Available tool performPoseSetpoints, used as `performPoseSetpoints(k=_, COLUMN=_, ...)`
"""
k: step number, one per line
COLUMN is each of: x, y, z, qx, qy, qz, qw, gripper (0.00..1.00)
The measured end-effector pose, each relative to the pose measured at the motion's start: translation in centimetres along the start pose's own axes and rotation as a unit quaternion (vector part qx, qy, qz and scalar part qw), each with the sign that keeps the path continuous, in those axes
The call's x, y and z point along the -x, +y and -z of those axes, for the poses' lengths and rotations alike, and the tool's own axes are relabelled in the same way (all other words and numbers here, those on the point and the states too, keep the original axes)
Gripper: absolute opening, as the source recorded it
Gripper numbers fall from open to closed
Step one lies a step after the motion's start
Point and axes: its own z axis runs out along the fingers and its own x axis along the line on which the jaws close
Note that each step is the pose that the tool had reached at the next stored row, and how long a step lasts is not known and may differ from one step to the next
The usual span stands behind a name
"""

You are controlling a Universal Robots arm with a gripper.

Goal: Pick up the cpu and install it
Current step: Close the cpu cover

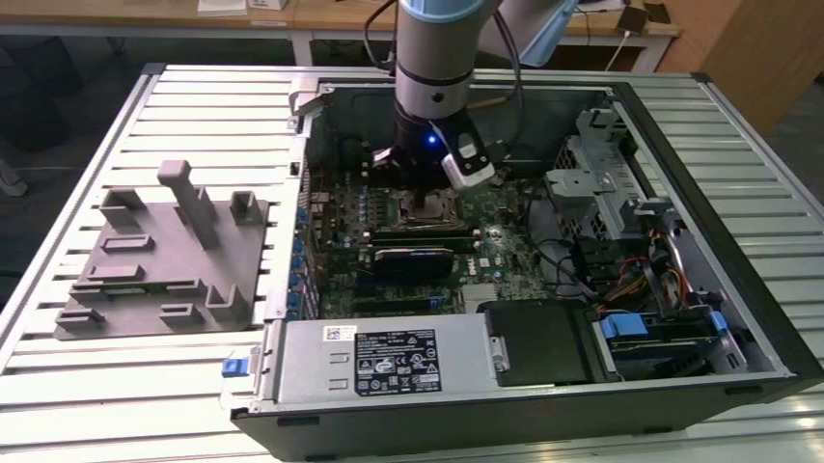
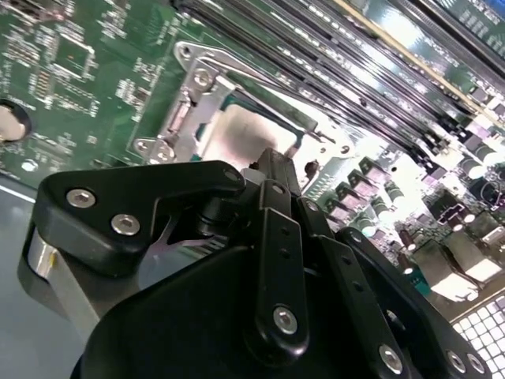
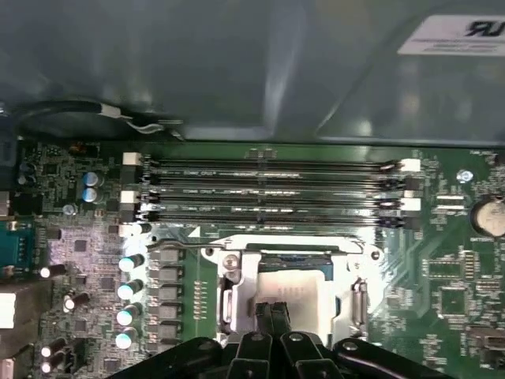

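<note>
Gripper [image 3: 272, 314]: fingers drawn together, no gap showing; tips directly over the socket frame [image 3: 229, 276].
Grey tray [image 1: 154, 260]: well apart from the socket frame, toward the exterior view's left, outside the computer case [image 1: 754, 299].
cpu [image 3: 308, 288]: flat inside the socket frame, just under the fingertips; contact cannot be told.
Memory slots [image 3: 276, 185]: just beside the socket frame.

Silver-grey cpu [image 3: 304, 288] — green motherboard [image 3: 442, 268]

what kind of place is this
Likely a robotics lab or test bench: an open desktop computer case lies on a slatted metal table, a robot arm reaches down over its motherboard, and wooden desks stand behind.
</note>
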Motion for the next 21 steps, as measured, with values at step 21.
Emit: performPoseSetpoints(k=21, x=-1.61, y=-0.02, z=-0.63, qx=0.0035, qy=-0.0004, qz=0.0, qw=1.0, gripper=0.11)
